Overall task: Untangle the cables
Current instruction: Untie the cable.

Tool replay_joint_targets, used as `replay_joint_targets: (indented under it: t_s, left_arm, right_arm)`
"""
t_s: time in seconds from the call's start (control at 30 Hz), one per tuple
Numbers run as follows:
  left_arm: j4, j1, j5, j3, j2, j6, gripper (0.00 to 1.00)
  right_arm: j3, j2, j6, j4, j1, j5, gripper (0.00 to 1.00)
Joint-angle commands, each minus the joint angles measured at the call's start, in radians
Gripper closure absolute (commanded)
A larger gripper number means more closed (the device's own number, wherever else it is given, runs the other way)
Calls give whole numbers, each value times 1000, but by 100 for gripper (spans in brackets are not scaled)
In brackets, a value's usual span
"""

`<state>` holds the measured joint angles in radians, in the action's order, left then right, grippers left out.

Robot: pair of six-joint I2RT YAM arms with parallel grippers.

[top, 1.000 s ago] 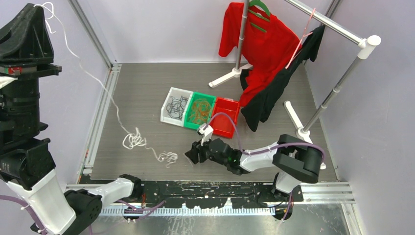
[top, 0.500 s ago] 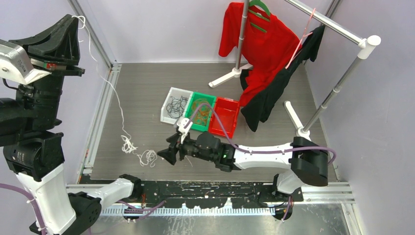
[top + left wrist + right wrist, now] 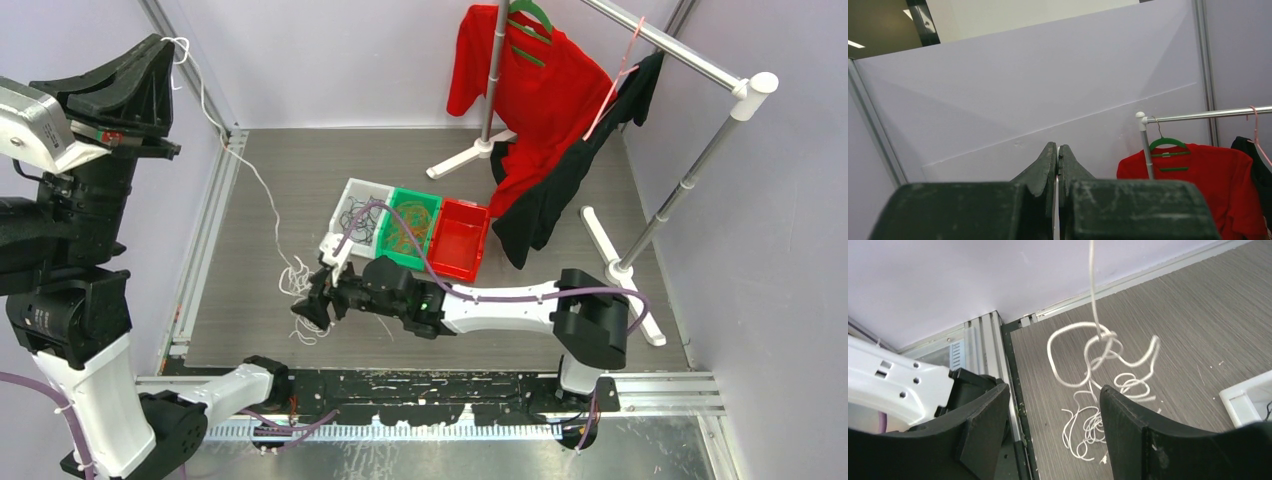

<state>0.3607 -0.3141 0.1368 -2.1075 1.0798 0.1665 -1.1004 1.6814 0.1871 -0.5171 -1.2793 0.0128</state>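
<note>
Top external: three bins [image 3: 462,240], one hanging white cable [image 3: 297,280]

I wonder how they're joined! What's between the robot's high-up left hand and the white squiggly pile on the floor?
One thin white cable strand stretches from the left hand down to the white pile. The top view shows it.

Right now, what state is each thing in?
left pincer, shut on the white cable, raised high.
right pincer, open, low at the tangle.
white cable, hanging from the left pincer, lower end tangled.
white bin, holds black cables.
green bin, holds orange cables.
red bin, looks empty.
red shirt, hanging.
</note>
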Motion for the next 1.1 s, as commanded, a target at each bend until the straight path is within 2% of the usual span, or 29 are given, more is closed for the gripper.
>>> replay_joint_targets:
  t_s: [0.0, 0.2, 0.3, 0.47, 0.57, 0.63, 0.83, 0.87, 0.9, 0.93, 0.97, 1.07]
  left_arm:
    - [-8, 2, 26, -20, 11, -21, 100]
    - [-6, 3, 25, -30, 14, -22, 100]
    - [-5, 3, 24, -38, 14, -19, 100]
    - [-6, 2, 22, -34, 13, -14, 100]
    - [-6, 3, 22, -35, 14, -13, 100]
    - [-9, 3, 22, -33, 16, -9, 100]
    - [-20, 3, 20, -16, 13, 1, 100]
    - [-22, 2, 23, -14, 13, -4, 100]
    - [-23, 3, 27, -11, 14, -11, 100]
    - [-23, 2, 32, -5, 13, -16, 100]
    - [-23, 1, 36, -3, 14, -21, 100]
    - [-18, 3, 43, -1, 21, -30, 100]
  right_arm:
    - [-104, 50, -17, 0, -5, -13, 30]
    - [-190, 131, -19, 58, -5, -76, 40]
    - [-178, 136, -20, 60, -5, -143, 54]
    - [-89, 88, -26, -3, -3, -223, 87]
    - [-5, 30, -26, -39, -2, -260, 96]
    - [62, -18, -22, -49, -1, -276, 99]
    - [299, -166, 38, -108, 10, -321, 99]
    - [324, -183, 33, -122, 11, -319, 96]
    - [337, -193, 24, -134, 11, -309, 86]
    - [341, -199, 20, -149, 10, -294, 72]
    - [336, -201, 14, -165, 7, -283, 64]
    - [280, -181, -74, -200, -24, -256, 47]
